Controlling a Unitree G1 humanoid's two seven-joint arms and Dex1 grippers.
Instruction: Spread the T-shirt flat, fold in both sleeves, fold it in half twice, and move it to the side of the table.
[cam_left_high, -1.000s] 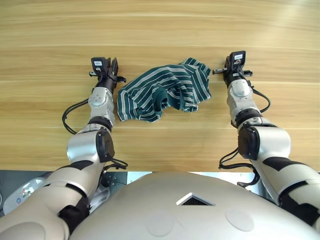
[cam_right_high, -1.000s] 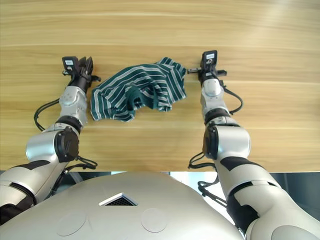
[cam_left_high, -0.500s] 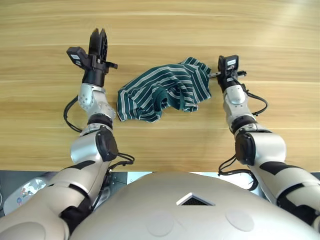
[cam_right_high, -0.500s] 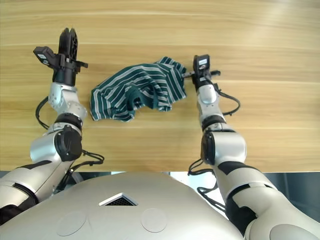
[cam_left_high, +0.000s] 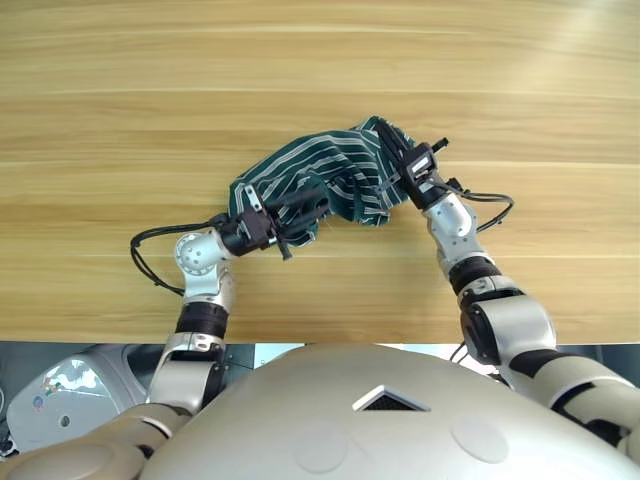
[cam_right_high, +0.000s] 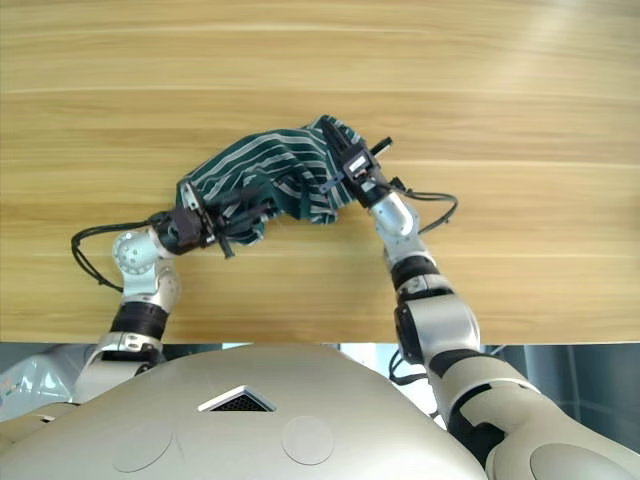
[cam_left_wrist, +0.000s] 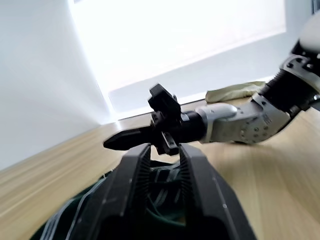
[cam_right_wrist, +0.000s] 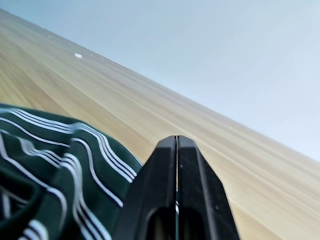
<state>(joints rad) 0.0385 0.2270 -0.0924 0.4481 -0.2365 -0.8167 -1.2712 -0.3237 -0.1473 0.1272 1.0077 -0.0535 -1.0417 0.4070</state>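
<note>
Since the T-shirt (cam_left_high: 330, 185) is soft, light cloth bunched near the middle of the table (cam_left_high: 320, 60), it will likely sag and drag when pulled. The left gripper (cam_left_high: 312, 200), fingers slightly apart, lies over its near-left part; the right gripper (cam_left_high: 393, 150), fingers pressed together, sits at its right side. Hems or shoulder seams look the best holds.

I could read nothing from my station: no lettering, number, label or sign was legible on anything in front of me.
</note>
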